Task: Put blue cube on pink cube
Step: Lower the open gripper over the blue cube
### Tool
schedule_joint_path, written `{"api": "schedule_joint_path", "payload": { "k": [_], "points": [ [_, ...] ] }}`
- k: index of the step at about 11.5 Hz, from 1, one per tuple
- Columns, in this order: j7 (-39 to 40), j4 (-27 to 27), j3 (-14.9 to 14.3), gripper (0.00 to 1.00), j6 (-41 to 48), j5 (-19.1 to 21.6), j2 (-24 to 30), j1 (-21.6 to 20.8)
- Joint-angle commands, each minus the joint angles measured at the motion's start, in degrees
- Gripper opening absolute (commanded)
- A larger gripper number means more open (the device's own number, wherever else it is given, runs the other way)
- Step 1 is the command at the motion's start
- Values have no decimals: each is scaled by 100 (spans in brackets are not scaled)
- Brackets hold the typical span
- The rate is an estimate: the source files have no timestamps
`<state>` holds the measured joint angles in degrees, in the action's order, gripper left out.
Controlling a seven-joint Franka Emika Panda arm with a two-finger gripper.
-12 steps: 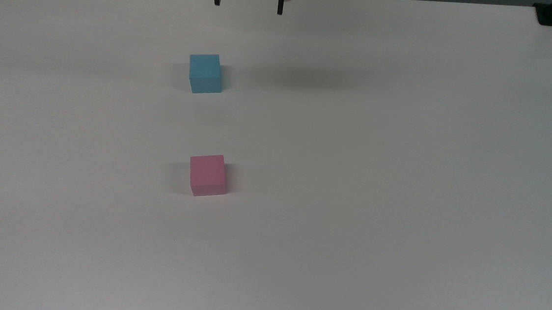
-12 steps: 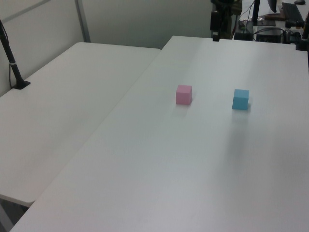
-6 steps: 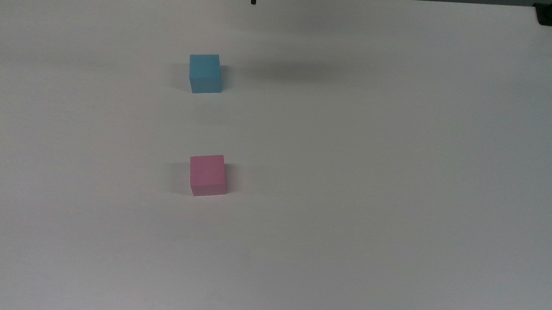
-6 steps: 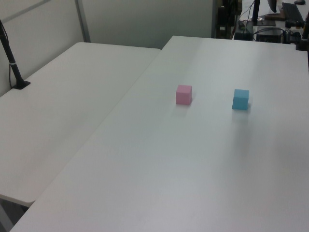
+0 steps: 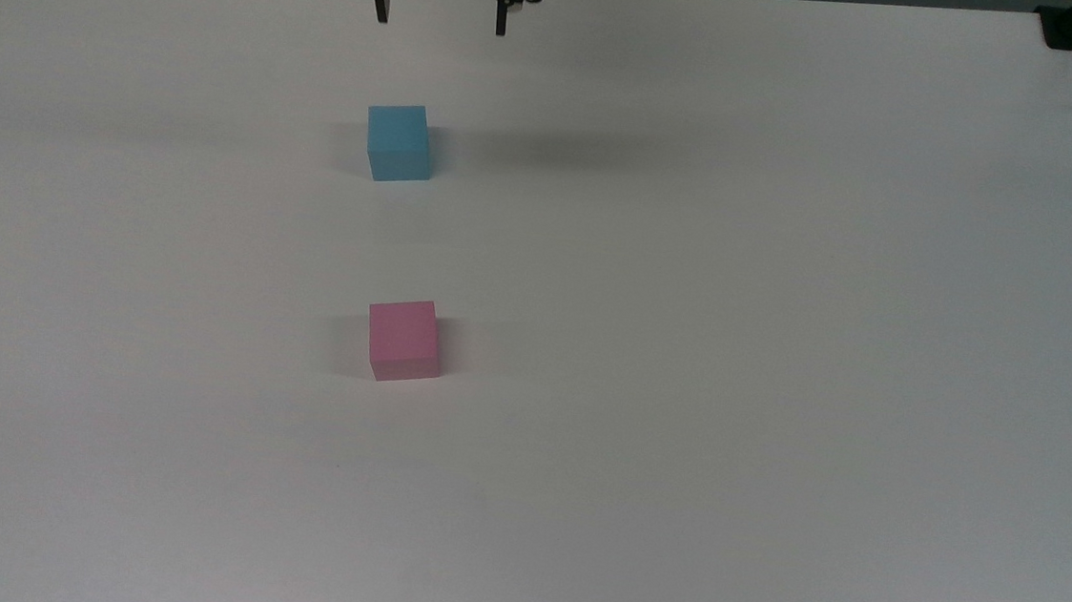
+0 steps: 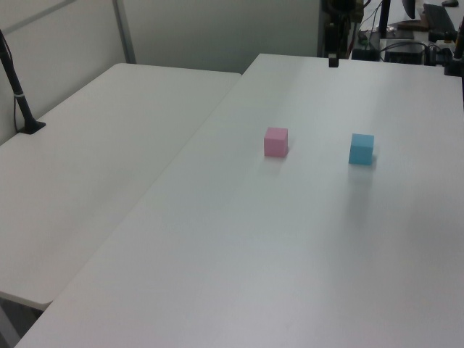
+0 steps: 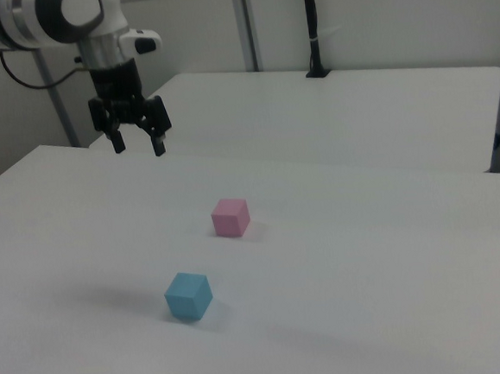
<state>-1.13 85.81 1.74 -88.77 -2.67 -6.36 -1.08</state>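
1. The blue cube (image 5: 399, 142) sits flat on the white table (image 5: 780, 359). Nothing touches it.
2. The pink cube (image 5: 404, 339) also sits flat on the table, all by itself.
3. The two cubes are well apart. In the top view the blue cube is higher up and the pink cube is below it, almost in a straight line.
4. In the left view the pink cube (image 6: 275, 141) is to the left of the blue cube (image 6: 361, 148).
5. In the right view the blue cube (image 7: 188, 296) is near the front and the pink cube (image 7: 231, 217) is farther back.
6. The gripper (image 5: 440, 22) is up in the air near the far edge of the table in the top view. It is well away from both cubes.
7. Its two black fingers (image 7: 116, 142) point down and are spread wide apart. They hold nothing.
8. In the right view the gripper (image 7: 138, 145) hangs from the white and black arm (image 7: 55, 16) at the right view's upper left.
9. A second white table (image 6: 94, 159) stands beside the first one.
10. A black post (image 7: 312, 26) stands on that second table.
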Motion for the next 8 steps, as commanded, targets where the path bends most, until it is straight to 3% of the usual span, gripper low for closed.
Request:
{"api": "schedule_joint_path", "payload": {
  "k": [1, 3, 5, 6, 8],
  "points": [
    [157, 777, -68, 100, -622, -225, 109, -6],
    [175, 1452, -112, 100, -1183, -435, 117, -41],
    [575, 2051, -418, 100, -1685, -550, 144, -85],
    [1005, 2358, -663, 100, -1879, -568, 214, -138],
    [1386, 2842, -1418, 100, -2100, -568, 477, -741]
  ]
}}
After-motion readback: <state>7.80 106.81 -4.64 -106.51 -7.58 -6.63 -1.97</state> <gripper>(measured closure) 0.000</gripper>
